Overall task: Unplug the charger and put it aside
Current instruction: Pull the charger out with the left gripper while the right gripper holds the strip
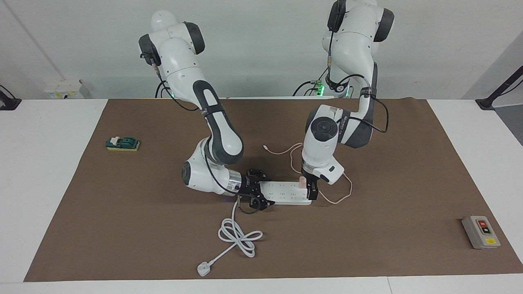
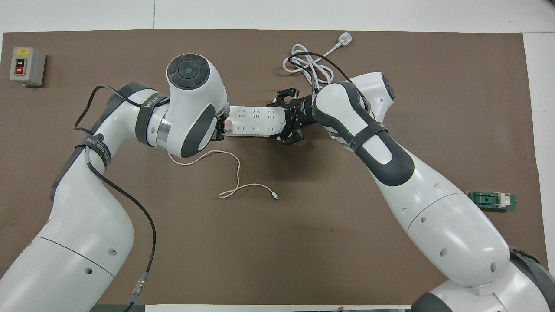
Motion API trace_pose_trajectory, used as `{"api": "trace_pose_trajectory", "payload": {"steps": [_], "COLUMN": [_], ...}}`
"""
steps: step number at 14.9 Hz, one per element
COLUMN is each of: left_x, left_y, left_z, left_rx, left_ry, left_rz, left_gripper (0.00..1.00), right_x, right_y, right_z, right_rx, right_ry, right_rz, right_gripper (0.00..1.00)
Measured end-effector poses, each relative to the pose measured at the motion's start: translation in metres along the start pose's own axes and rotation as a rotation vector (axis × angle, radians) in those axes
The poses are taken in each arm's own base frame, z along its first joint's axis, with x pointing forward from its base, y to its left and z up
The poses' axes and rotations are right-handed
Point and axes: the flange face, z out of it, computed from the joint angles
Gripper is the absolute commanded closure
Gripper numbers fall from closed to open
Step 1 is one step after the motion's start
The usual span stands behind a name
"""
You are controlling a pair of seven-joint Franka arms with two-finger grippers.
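Brown table mat: the charger (image 1: 301,181) is plugged into the power strip (image 1: 286,192), with the left gripper (image 1: 307,188) closing around it. The right gripper (image 1: 261,194) clamps the strip's other end. Judged next: pull straight up.

Two views show the same scene from opposite ends. The facing view looks from high across the table (image 1: 61,183) toward the robots, whose bases stand along its top edge; it sits back enough to take in the whole brown mat (image 1: 367,228) and white margins. The overhead view hangs above the robots' end, looking forward and steeply down, closer in, with both arms entering from the bottom. Both share the mat's middle, where the power strip (image 1: 286,192) lies.
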Motion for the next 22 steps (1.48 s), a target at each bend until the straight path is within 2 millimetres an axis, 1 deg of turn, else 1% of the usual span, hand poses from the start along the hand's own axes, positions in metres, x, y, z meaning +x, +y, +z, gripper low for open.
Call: {"api": "trace_pose_trajectory", "payload": {"steps": [1, 2, 6, 10, 17, 18, 19, 22], "left_x": [0.001, 0.002, 0.002, 0.003, 0.003, 0.003, 0.003, 0.008], "left_y": [-0.002, -0.003, -0.003, -0.003, -0.003, -0.004, -0.005, -0.01], "left_z": [-0.001, -0.002, -0.002, -0.002, -0.004, -0.007, -0.015, -0.051], "left_rx": [0.013, 0.016, 0.017, 0.017, 0.015, 0.013, 0.008, -0.012], "left_ry": [-0.006, -0.008, -0.012, -0.013, -0.014, -0.014, -0.015, -0.018], "left_rz": [0.001, 0.003, 0.009, 0.02, 0.025, 0.026, 0.028, 0.051], "left_gripper": [1.0, 1.0, 1.0, 1.0, 1.0, 1.0, 1.0, 1.0], "right_x": [0.0, 0.001, 0.001, 0.001, 0.001, 0.001, 0.001, 0.001], "right_y": [0.001, 0.001, 0.001, 0.002, 0.002, 0.002, 0.002, 0.002], "right_z": [0.0, 0.0, 0.0, 0.0, 0.0, 0.0, 0.0, 0.0], "right_rx": [0.004, 0.005, 0.008, 0.008, 0.009, 0.009, 0.009, 0.009], "right_ry": [-0.002, -0.005, -0.006, -0.006, -0.006, -0.006, -0.006, -0.006], "right_rz": [0.0, -0.001, -0.002, -0.004, -0.006, -0.006, -0.007, -0.01], "right_gripper": [0.84, 0.84, 0.85, 0.89, 0.9, 0.9, 0.9, 0.9]}}
